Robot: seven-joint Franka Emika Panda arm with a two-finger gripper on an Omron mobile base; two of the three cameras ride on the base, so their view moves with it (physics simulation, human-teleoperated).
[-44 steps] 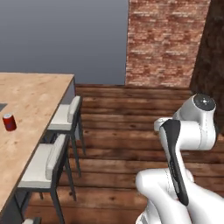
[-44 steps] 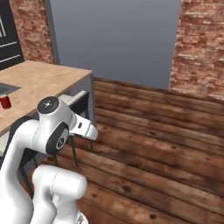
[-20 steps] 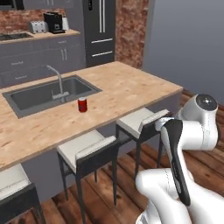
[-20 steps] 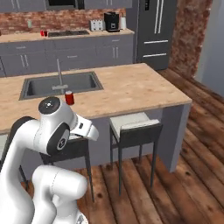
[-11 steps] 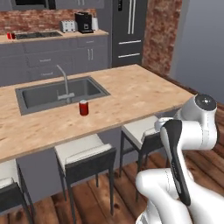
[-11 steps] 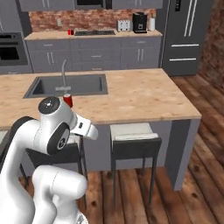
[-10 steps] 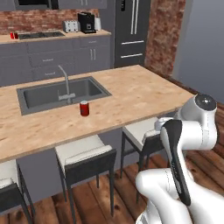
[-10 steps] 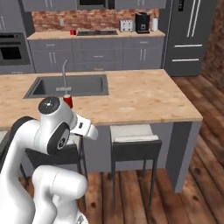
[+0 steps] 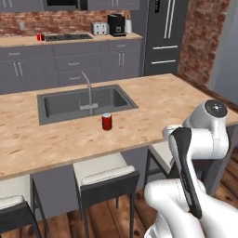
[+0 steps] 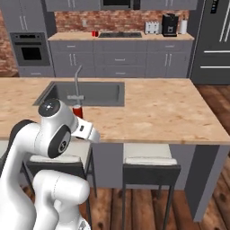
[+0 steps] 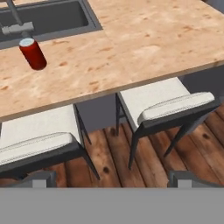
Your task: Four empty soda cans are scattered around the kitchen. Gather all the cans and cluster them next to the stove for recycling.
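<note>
Base driven further round island since earlier frame. Red cylindrical soda can (image 9: 107, 122) seen upright on wooden island counter (image 9: 153, 100), beside grey sink (image 9: 69, 103). Gripper (image 11: 109, 178) spread wide, nothing held.

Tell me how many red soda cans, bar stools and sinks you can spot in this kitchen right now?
Red soda cans: 3, one on the island by the sink, two on the back counter beside the stove.
Bar stools: 3.
Sinks: 1.
Total: 7.
</note>
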